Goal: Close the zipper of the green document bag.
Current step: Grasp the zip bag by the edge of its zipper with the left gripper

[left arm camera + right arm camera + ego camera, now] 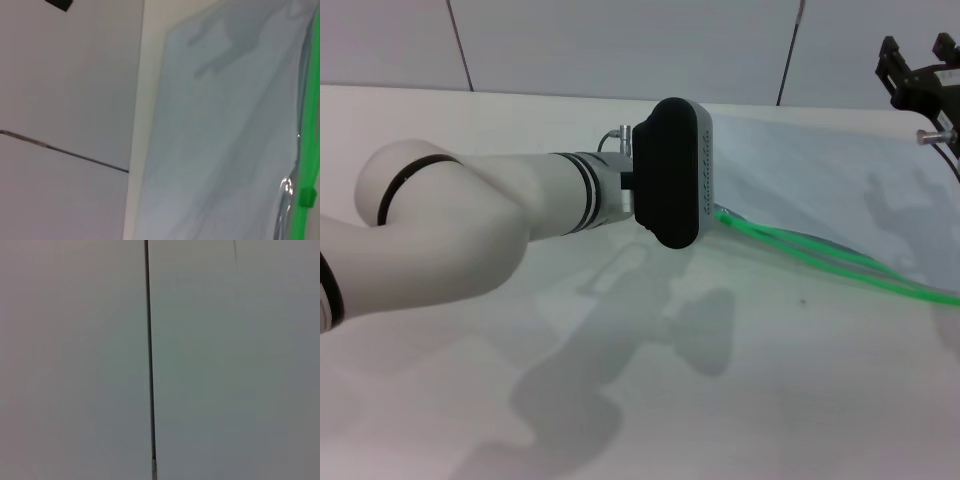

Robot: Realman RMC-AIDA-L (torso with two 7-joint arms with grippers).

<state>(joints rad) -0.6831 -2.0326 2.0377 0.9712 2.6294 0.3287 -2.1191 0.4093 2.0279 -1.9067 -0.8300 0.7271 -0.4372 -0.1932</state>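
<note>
The green document bag [820,180] lies flat on the white table at the right, pale blue and translucent. Its zipper [820,262] runs along the near long edge as two bright green strips that spread apart toward the right. My left gripper [678,172] shows only as a black housing at the bag's left end, right where the green strips begin; its fingertips are hidden behind it. The left wrist view shows the bag [225,125] close up, with the zipper [311,115] and a small green slider tab [306,196]. My right gripper [920,70] is parked, raised at the far right, open.
My left arm [470,225] crosses the table's left half and casts a shadow on the table [620,380] in front. A panelled wall [620,40] stands behind the table's far edge. The right wrist view shows only the wall and a seam [148,365].
</note>
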